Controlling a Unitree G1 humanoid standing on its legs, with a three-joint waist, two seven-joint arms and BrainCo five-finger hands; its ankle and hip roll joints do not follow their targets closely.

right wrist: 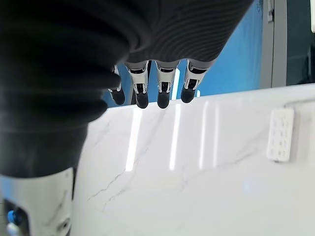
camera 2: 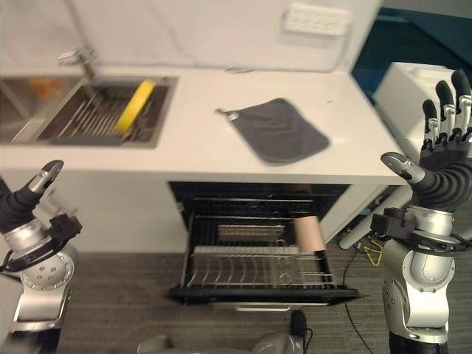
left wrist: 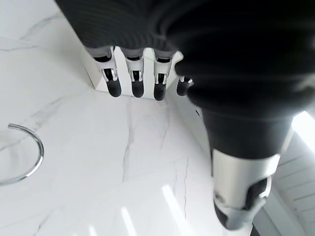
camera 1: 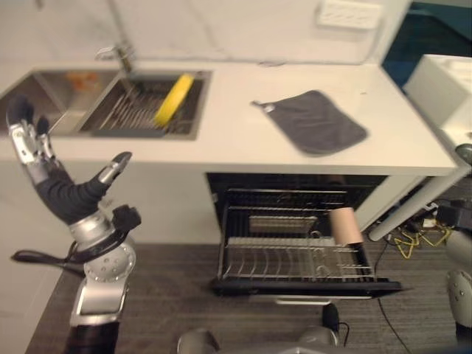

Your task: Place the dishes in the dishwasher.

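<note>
**Both hands raised and empty, yellow plate waiting in the sink**

We hold our left hand (camera 1: pixel 46 175) up at the left of the counter (camera 1: pixel 243 140), fingers straight and thumb spread, gripping nothing. Our right hand (camera 2: pixel 442 155) is raised the same way off the counter's right end, fingers straight and apart, also empty. Neither touches anything; we read this as a ready pose ahead of a reach.

The yellow plate (camera 1: pixel 173 99) leans on edge in the wire rack (camera 1: pixel 133 110) inside the sink (camera 1: pixel 44 96), just below the tap (camera 1: pixel 118 53), likely set there to drain. It stands well apart from both hands, nearer the left one.

Below the counter the dishwasher (camera 1: pixel 295 221) is open, its lower rack (camera 1: pixel 295 265) pulled out, so the tines are reachable from above. A tan cup (camera 1: pixel 344 226) already lies on its side at the rack's right. A grey cloth (camera 1: pixel 313 122) lies flat on the counter, clear of the path from sink to rack.
</note>
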